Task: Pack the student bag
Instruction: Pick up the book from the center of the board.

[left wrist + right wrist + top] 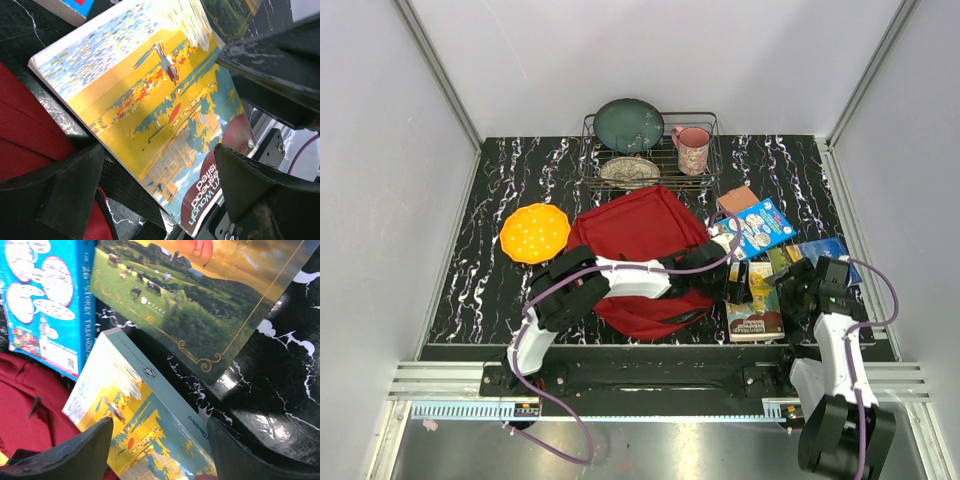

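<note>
The student bag (638, 250), a large red backpack, lies flat mid-table. Just right of it lies a paperback (756, 305) with a yellow and blue cover. My left arm reaches across the bag, and its left gripper (734, 283) stands open over the paperback's left edge. In the left wrist view the left gripper (160, 200) has its fingers wide apart, with the paperback (150, 100), a black bag strap (125, 190) and red bag fabric (25, 140) below. My right gripper (798, 287) is open; in its wrist view the right gripper (160, 455) straddles the paperback (145, 425).
A blue children's book (760, 226), a brown book (738, 199), a green landscape book (200, 305) and another blue book (830, 250) lie right of the bag. A wire rack (650, 150) at the back holds plates and a pink mug (692, 150). An orange plate (534, 233) sits left.
</note>
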